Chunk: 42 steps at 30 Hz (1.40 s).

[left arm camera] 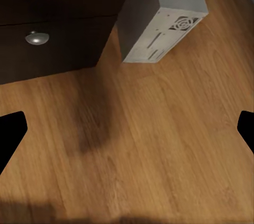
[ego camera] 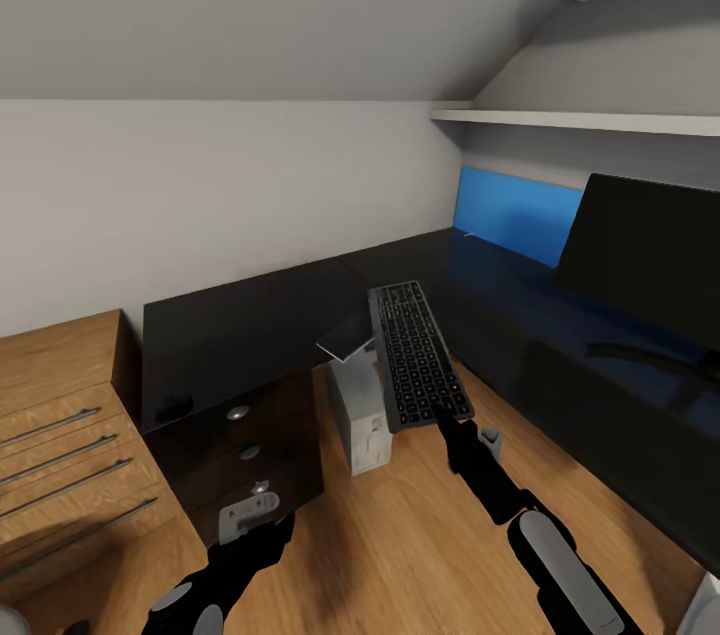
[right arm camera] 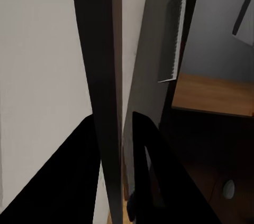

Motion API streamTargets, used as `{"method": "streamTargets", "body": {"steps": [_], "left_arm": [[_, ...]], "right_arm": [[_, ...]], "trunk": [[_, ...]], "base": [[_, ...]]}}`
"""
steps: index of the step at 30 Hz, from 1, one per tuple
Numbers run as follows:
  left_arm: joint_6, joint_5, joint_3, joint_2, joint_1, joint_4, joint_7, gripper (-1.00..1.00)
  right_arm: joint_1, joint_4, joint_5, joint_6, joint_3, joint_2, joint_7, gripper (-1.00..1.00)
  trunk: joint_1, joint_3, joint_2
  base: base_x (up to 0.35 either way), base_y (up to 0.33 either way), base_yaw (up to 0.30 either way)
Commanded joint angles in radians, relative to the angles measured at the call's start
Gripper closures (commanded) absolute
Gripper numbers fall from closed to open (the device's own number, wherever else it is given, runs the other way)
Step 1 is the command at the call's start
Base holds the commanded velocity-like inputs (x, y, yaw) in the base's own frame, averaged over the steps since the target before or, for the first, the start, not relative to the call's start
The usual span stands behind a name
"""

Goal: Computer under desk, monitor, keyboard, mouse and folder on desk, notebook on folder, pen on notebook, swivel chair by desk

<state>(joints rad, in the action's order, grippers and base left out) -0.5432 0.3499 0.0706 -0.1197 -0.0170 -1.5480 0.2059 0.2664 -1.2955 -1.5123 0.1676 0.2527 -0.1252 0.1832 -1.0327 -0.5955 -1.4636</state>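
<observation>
Surface (ego camera: 250, 325): long, black-topped, L-shaped, running from 9 o'clock round to 3 o'clock in the head view; dark drawers with silver knobs under its near end. Glossy top, so judged slippery for anything slid across it.

Monitor (ego camera: 650, 260): stands on the surface at 3 o'clock, black face toward the room. Judged top-heavy; best left alone.

Wall panel: bright blue, fixed to the wall at 1 o'clock, running behind the monitor.

Computer (ego camera: 362, 415): light grey tower on the wood floor at centre, by the drawers, under the surface's inner corner. Looks rigid and heavy; already where it belongs.

Keyboard (ego camera: 418, 353): slim, dark grey, carried in the air at centre above the computer, not on the surface. Right end effector (ego camera: 441, 415) is clamped on its near short edge; in the right wrist view the fingers (right arm camera: 145, 166) pinch the thin slab edge-on. Judged light and stiff, but held at one end it will lever and may twist; a mid-length hold would be steadier.

Left end effector (left arm camera: 127, 129): spread wide, empty, hanging low over bare floor at 7 o'clock.
</observation>
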Motion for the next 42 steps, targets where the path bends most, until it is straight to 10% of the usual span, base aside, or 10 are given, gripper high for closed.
{"method": "streamTargets", "body": {"steps": [1, 20, 42], "left_arm": [[-0.003, 0.011, 0.001, 0.000, 0.000, -0.001, 0.009, -1.00], [-0.001, 0.011, 0.003, 0.000, 0.000, 0.000, 0.010, -1.00], [-0.001, 0.010, 0.006, -0.002, 0.000, 0.019, 0.010, -1.00]], "right_arm": [[0.000, 0.005, -0.010, -0.023, 0.003, -0.001, 0.002, 1.00], [0.000, 0.057, -0.005, -0.309, 0.006, 0.052, -0.138, 1.00], [0.003, 0.120, -0.008, -0.381, -0.026, 0.054, -0.147, 1.00]], "trunk": [[0.000, -0.001, 0.000], [0.000, -0.001, 0.000], [0.000, -0.001, 0.000]], "base": [[0.000, 0.000, 0.000], [0.000, 0.000, -0.002], [0.000, 0.000, -0.254]]}}
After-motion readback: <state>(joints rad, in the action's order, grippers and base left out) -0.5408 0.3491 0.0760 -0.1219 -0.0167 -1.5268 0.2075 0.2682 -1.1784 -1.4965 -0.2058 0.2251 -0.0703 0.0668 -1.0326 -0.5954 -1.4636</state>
